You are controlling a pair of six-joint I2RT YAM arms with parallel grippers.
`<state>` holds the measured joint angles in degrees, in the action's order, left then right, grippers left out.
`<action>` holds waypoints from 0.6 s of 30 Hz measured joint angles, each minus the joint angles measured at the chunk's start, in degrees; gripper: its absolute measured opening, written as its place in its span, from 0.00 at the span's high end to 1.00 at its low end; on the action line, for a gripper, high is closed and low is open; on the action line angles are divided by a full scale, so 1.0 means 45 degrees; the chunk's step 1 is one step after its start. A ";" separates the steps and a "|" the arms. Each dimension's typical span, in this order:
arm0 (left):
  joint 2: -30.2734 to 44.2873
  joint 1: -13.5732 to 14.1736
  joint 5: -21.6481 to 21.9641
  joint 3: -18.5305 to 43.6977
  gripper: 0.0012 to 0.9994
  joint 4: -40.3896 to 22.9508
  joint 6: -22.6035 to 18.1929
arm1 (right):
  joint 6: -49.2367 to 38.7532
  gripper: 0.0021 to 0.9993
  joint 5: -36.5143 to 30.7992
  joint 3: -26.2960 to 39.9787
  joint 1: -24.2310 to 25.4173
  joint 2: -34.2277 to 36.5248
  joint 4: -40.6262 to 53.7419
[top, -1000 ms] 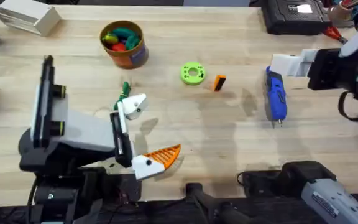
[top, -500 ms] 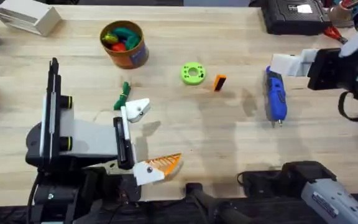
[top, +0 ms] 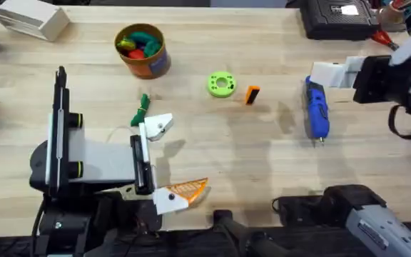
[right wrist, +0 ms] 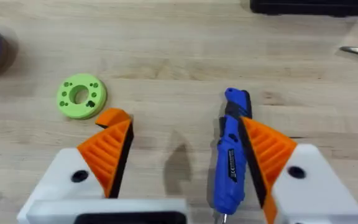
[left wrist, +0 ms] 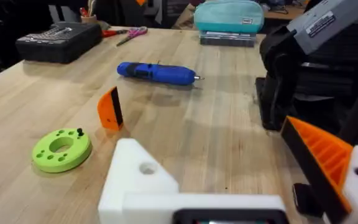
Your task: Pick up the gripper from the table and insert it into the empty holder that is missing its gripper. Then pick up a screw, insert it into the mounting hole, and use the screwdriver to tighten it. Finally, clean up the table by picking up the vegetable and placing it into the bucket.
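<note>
Two arms, both off the parts. Landmark: green ring (top: 221, 84) mid-table. Gripper (top: 252, 95), the loose orange wedge, stands just right of the ring, apart from it. Screwdriver (top: 316, 111) lies flat well right of the ring, tip pointing toward the near edge. Bucket (top: 142, 51) sits left of the ring toward the far edge, with toy veg inside. Vegetable (top: 142, 109) lies left of the ring, nearer the arm bases, just beside the holder (top: 158, 126). Left gripper (top: 166, 160) is down-left of the ring: spread wide, empty, one bracket bare white (the holder), the other carrying an orange finger (top: 185, 189). Right gripper (right wrist: 185, 162) hovers by the screwdriver, fingers spread, pinching nothing; the screwdriver lies alongside one orange pad (right wrist: 266, 149). White box (top: 31, 19) at the far left corner.
</note>
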<state>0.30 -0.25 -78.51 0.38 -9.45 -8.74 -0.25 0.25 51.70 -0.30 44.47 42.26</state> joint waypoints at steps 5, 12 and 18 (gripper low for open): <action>-0.0002 0.0000 -0.0042 0.0000 0.01 -0.0005 -0.0023 | 0.0000 0.01 0.0000 0.0000 0.0000 0.0000 0.0000; -0.0002 0.0000 0.0135 0.0000 0.01 0.0049 0.0038 | 0.0000 0.01 0.0000 0.0000 0.0000 0.0000 0.0000; 0.0003 0.0000 0.0502 0.0000 0.01 0.0146 0.0412 | 0.0000 0.01 0.0000 0.0000 0.0000 0.0000 0.0000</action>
<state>0.32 -0.25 -76.25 0.38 -8.79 -6.89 -0.25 0.25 51.70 -0.30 44.47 42.26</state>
